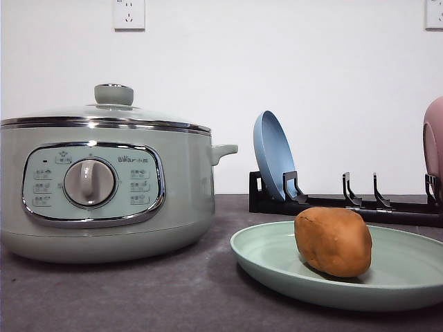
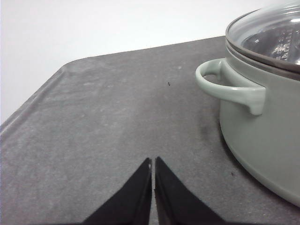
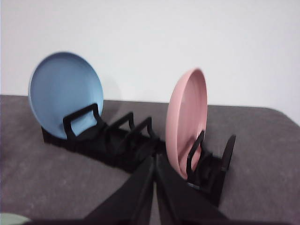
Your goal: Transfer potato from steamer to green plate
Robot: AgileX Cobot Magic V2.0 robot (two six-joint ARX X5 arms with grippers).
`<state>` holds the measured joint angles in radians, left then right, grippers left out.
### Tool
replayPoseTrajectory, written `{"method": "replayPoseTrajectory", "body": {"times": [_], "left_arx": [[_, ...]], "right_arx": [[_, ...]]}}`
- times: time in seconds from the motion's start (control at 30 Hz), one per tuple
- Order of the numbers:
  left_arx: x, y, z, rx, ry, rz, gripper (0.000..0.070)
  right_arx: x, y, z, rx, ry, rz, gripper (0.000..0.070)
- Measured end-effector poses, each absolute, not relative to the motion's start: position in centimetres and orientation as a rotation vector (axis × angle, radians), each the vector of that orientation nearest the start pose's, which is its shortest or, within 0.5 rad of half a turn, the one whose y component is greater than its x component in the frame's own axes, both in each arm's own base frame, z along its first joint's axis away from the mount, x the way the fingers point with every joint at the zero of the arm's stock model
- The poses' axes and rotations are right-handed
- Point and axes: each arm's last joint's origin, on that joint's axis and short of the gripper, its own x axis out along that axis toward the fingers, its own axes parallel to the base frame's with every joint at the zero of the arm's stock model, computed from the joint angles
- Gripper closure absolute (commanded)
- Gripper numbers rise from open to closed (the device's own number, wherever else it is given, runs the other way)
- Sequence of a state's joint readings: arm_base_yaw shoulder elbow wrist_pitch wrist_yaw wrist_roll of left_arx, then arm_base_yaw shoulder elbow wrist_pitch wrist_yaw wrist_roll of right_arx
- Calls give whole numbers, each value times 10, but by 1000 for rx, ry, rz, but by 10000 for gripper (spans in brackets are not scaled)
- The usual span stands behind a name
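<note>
One big pot, the steamer, sits on the left of our dark table with its glass lid on. To its right and nearer to us lies the green plate, wide and flat. Far behind it a black rack holds a blue plate and a pink plate on their edges. The potato is already resting on the green plate, so we think the job looks done. It seems firm, a bit heavy, and lumpy and blocky, so it might not roll; we would pinch it across its middle. Our left gripper and right gripper are pressed closed with nothing between the tips.
</note>
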<state>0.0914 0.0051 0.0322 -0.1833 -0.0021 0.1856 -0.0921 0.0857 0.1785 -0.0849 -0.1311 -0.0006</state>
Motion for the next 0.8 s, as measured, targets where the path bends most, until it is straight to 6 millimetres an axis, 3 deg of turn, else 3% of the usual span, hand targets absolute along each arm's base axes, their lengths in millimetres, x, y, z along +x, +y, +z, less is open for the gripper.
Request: {"method": "replayPoseTrajectory", "body": {"times": [0.47,0.8], "left_arx": [[94,9,157,178,164,79,697],[94,9,156,178,164,79,697]], "right_arx": [[96,-5,163,6,58,39,700],[96,-5,153,17,153,38,700]]}}
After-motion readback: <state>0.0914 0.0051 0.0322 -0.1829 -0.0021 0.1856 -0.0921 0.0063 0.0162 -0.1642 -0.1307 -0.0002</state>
